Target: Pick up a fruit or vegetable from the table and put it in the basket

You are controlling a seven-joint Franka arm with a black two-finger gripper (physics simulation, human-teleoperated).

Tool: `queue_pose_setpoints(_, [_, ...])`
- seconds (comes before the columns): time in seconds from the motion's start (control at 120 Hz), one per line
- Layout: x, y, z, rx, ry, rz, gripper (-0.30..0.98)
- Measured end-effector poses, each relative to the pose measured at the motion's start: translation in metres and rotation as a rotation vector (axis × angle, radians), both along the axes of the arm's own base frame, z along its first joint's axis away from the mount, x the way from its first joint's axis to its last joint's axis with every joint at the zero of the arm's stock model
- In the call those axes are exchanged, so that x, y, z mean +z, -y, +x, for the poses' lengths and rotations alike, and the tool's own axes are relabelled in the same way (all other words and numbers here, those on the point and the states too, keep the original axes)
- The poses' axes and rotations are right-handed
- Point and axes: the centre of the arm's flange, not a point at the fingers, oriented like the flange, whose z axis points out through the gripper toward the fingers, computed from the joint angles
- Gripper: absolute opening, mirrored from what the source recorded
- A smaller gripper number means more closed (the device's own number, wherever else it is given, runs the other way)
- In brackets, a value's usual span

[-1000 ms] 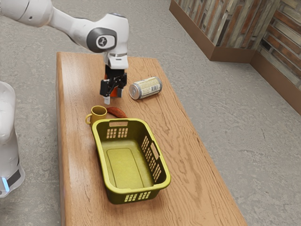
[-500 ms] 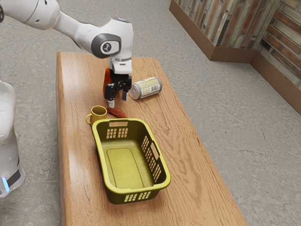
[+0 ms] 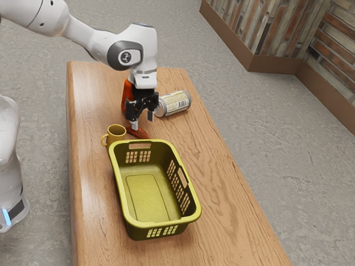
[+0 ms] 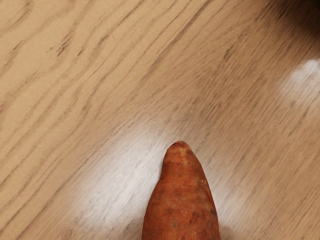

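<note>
One sweet potato is lying left of frame centre, beside the basket, looking firm, fairly light, likely rolling if pinched off-centre; its thick middle's begging for the hold! The gripper is hanging spread wide, empty, sitting lower than a second ago.
</note>
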Motion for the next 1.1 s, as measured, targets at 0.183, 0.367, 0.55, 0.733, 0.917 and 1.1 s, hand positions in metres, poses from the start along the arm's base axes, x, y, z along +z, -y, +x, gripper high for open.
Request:
queue_pose_setpoints(0.183, [-0.010, 0.002, -0.001, 0.004, -0.021, -0.011, 0.66])
queue_pose_setpoints(0.367, [-0.019, 0.003, -0.003, 0.009, -0.037, -0.022, 0.66])
queue_pose_setpoints(0.55, [-0.027, 0.003, -0.001, 0.013, -0.052, -0.025, 0.66])
queue_pose_setpoints(0.733, [-0.031, 0.004, 0.001, 0.013, -0.058, -0.023, 0.66])
queue_pose_setpoints(0.917, [-0.035, 0.004, 0.002, 0.014, -0.065, -0.021, 0.60])
queue_pose_setpoints(1.1, [-0.038, 0.005, 0.005, 0.019, -0.060, -0.023, 0.62])
